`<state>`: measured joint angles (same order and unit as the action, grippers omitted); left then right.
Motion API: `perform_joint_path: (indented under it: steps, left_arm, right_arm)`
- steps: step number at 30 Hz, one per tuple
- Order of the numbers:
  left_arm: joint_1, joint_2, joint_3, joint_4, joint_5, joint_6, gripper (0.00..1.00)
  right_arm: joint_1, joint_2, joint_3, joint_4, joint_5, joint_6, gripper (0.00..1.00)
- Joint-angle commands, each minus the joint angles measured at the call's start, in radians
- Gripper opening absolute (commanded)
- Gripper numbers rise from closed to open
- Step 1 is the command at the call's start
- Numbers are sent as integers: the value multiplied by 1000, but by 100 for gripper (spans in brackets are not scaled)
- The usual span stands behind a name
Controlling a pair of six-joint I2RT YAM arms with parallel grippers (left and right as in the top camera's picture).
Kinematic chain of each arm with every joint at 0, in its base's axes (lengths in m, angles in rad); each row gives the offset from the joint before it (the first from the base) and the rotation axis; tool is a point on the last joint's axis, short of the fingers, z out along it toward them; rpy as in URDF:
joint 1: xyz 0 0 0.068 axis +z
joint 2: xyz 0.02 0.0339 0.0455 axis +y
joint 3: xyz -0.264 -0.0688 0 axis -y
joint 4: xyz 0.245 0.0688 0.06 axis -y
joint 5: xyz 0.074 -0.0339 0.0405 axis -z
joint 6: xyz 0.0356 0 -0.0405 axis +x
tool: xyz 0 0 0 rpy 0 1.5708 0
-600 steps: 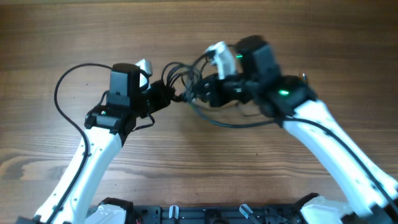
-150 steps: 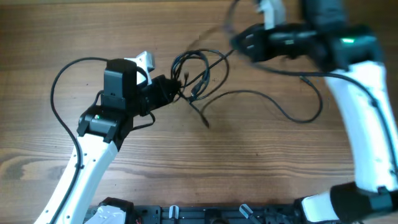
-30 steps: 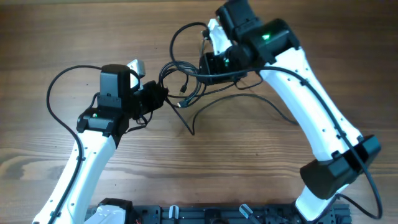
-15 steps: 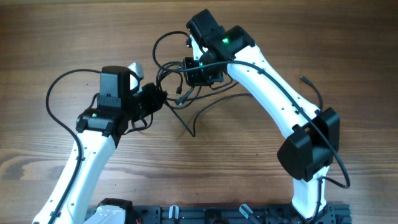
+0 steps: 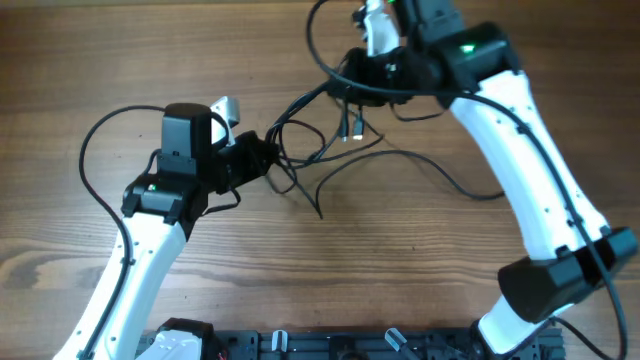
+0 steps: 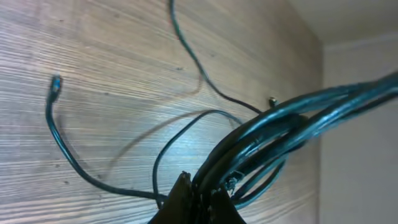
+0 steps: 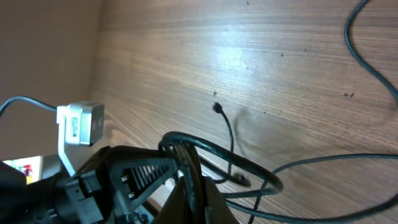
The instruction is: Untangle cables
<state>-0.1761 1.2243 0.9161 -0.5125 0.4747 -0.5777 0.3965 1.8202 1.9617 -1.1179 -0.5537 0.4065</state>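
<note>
The cables (image 5: pixel 284 131) are thin black cords strung between my two grippers, with loose loops and a free end (image 5: pixel 318 211) lying on the wood below them. My left gripper (image 5: pixel 262 152) is shut on one end of the tangle; in the left wrist view its jaws (image 6: pixel 200 196) pinch a thick bundle of cords (image 6: pixel 280 124) that runs up to the right. My right gripper (image 5: pixel 352 82) sits at the top centre, shut on cords (image 7: pixel 186 152) at the other end of the tangle. A small plug (image 7: pixel 217 107) lies on the table beyond it.
The wooden table (image 5: pixel 420 270) fills the view. One long cord trails right to about (image 5: pixel 490 195). The left arm's own thick cable (image 5: pixel 88 150) loops out to the left. A black rail (image 5: pixel 330 345) runs along the front edge. Another plug end (image 6: pixel 56 82) lies apart.
My right gripper has shut on the cords and moved up and to the right, away from the left gripper, drawing strands out between them. The left gripper has stayed shut in place.
</note>
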Motion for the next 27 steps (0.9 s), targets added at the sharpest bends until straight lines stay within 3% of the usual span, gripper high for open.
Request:
perform_joint_path:
  steps: [1, 12, 18, 27]
  left_arm:
    - [23, 6, -26, -63, -78, -3, 4]
    - [23, 6, -26, -91, -48, 57, 4]
    - [23, 6, -26, -90, 13, 174, 4]
    - [23, 6, -26, -73, 26, 227, 7]
  right_arm:
    - [-87, -27, 14, 13, 29, -27, 4]
    - [-90, -24, 13, 0, 67, -40, 4]
    - [-90, -23, 13, -9, 71, -41, 4]
    - [-90, -23, 13, -26, 71, -66, 4]
